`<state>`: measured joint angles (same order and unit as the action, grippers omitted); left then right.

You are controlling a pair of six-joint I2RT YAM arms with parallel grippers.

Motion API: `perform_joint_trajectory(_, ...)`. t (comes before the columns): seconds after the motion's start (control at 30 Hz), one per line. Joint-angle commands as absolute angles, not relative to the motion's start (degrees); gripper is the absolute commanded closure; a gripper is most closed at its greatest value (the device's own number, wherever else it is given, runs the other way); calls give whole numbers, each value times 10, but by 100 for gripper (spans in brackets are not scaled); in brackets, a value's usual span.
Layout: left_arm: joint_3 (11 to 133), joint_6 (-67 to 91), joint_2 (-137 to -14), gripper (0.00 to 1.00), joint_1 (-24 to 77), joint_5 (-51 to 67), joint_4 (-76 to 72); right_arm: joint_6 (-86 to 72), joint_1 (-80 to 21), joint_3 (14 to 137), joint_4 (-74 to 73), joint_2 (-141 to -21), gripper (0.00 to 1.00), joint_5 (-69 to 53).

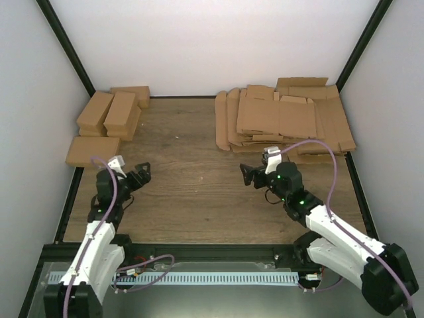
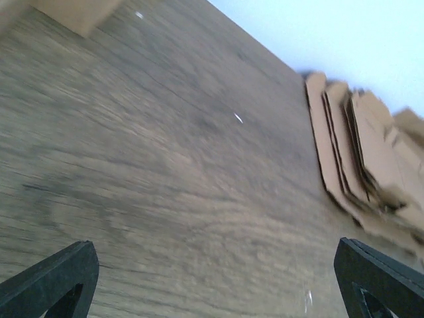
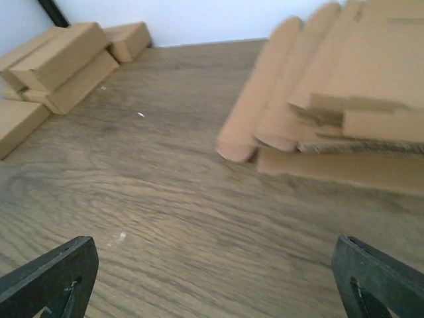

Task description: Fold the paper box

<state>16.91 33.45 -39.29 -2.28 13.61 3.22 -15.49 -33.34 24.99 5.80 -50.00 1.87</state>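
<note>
No single partly folded paper box shows in any view; nothing lies between the arms. My left gripper (image 1: 141, 173) is open and empty, well above the wooden table (image 1: 192, 192) at the left. My right gripper (image 1: 249, 175) is open and empty, just in front of the heap of flat blanks (image 1: 281, 119). In the left wrist view the fingertips (image 2: 56, 278) stand wide apart over bare wood. In the right wrist view the fingertips (image 3: 53, 275) also stand wide apart over bare wood.
A heap of flat brown cardboard blanks lies at the back right, also in the left wrist view (image 2: 364, 159) and the right wrist view (image 3: 331, 106). Several finished brown boxes (image 1: 109, 119) are stacked at the back left, also in the right wrist view (image 3: 59, 63). White walls enclose the table.
</note>
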Motion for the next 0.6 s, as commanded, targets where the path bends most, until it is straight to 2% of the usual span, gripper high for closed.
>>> perform_joint_trajectory(0.0,165,239,-418,0,49,98,-40,-209,-242,195,145,-505,0,-92)
perform_joint_trajectory(0.13,179,202,-477,0,63,97,-59,-198,-144,166,167,-502,0,-163)
perform_joint_trajectory(0.43,130,200,-465,0,63,73,-111,-259,-127,80,196,-419,0,2)
perform_joint_trajectory(0.57,112,209,-448,0,63,68,-122,-255,-127,71,207,-403,0,0)
